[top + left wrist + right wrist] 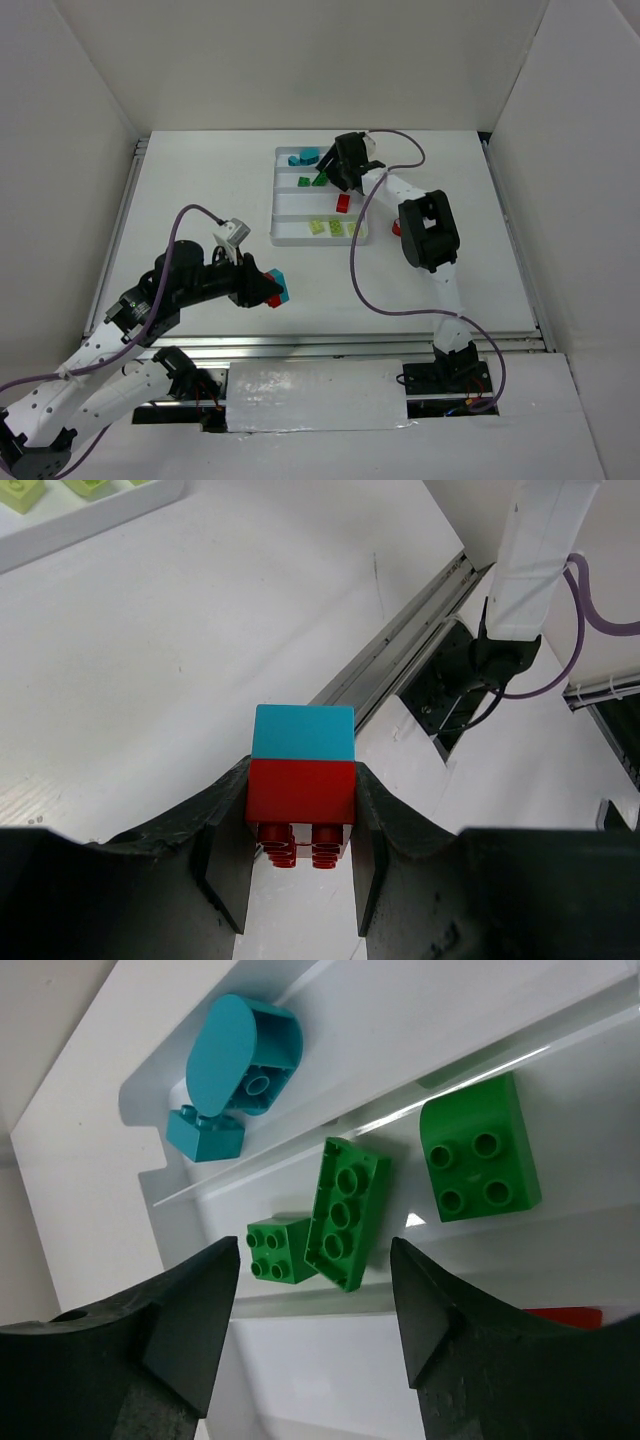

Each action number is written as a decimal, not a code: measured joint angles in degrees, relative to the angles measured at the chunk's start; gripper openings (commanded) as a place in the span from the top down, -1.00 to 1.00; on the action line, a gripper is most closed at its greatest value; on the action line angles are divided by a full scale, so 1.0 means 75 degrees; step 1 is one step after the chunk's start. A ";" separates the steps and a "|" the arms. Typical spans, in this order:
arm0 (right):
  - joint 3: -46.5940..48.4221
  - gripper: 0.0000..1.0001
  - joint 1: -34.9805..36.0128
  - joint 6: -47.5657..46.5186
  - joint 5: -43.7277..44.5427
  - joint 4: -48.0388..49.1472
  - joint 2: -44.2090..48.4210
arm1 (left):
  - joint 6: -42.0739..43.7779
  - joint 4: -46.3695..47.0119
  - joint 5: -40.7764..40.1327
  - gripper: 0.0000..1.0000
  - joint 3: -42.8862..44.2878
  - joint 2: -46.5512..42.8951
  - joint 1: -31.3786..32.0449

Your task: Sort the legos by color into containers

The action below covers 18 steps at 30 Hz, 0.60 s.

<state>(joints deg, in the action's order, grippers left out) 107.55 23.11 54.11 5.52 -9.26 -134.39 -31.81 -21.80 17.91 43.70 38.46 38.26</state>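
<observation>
My left gripper (268, 288) is shut on a red brick (302, 792) that has a teal brick (304, 734) stuck to it, held above the table south-west of the white tray (283, 236). My right gripper (345, 168) hangs open and empty over the tray's far compartments. In the tray, from far to near, lie teal bricks (303, 157), green bricks (312, 180), a red brick (343, 203) and yellow-green bricks (335, 228). The right wrist view shows the teal bricks (243, 1055), three green bricks (347, 1210) and the open gripper (315, 1305) above them.
A small red thing (397, 228) lies on the table just right of the tray, partly hidden by the right arm. White walls enclose the table on three sides. A metal rail (300, 345) runs along the near edge. The tray corner (90, 515) shows in the left wrist view.
</observation>
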 measured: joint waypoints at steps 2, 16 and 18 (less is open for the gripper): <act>-0.0032 -0.46 0.0000 -0.0058 -0.0073 0.0003 0.0017 | 0.0003 0.0003 0.0023 1.00 0.0000 0.0006 0.0000; -0.4625 -0.99 0.0017 -0.1521 -0.4581 0.2821 0.4896 | -0.0312 0.0650 0.0574 1.00 0.0105 0.0122 -0.0012; -0.6117 -0.99 0.0108 -0.1390 -0.5831 0.4182 0.6091 | -0.0437 0.0898 0.0857 1.00 0.0169 0.0189 -0.0020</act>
<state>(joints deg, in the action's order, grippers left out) 61.67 23.92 43.68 -38.22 22.11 -88.71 -35.09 -15.07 24.34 44.97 39.88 38.11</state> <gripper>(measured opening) 0.994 0.483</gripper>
